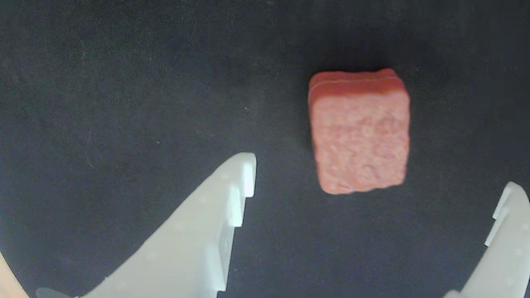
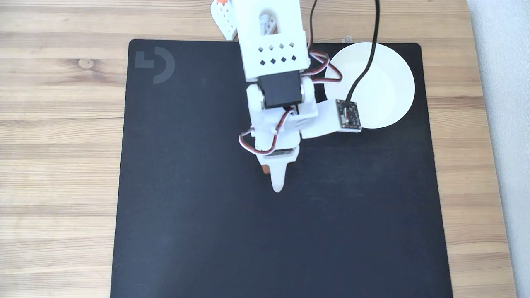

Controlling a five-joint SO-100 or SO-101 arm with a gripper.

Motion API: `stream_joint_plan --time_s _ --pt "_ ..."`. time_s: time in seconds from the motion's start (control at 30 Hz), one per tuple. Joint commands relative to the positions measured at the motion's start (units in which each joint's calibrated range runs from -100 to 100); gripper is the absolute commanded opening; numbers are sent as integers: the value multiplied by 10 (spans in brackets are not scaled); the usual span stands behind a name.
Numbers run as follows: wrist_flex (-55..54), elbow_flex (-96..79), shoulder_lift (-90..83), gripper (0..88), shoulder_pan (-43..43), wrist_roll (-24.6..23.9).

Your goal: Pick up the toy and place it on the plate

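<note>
In the wrist view the toy (image 1: 359, 132), a reddish-brown rough block with rounded corners, lies flat on the black mat. My gripper (image 1: 379, 173) is open above it, one white finger at the lower left and the other at the lower right edge, with the toy's near end between the tips and untouched. From the fixed view the gripper (image 2: 274, 179) points down over the mat's middle, and just a brown sliver of the toy (image 2: 263, 169) peeks out beside it. The white round plate (image 2: 387, 78) sits on the mat's back right corner, partly behind the wrist camera bracket.
A black mat (image 2: 186, 198) with a grey logo covers most of the wooden table (image 2: 62, 124). A black cable (image 2: 366, 66) hangs across the plate to the wrist camera (image 2: 348, 114). The table's right edge meets a grey surface (image 2: 505, 82).
</note>
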State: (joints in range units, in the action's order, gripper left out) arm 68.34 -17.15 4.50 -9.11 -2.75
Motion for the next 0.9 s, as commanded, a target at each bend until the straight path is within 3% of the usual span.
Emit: stream_joint_plan --time_s 0.0,0.17,0.27,0.87 --pt "-1 17 0 415 2 -2" --pt "-1 17 0 413 2 8" --pt "-2 17 -1 413 1 41" --pt "-2 9 3 413 6 39"
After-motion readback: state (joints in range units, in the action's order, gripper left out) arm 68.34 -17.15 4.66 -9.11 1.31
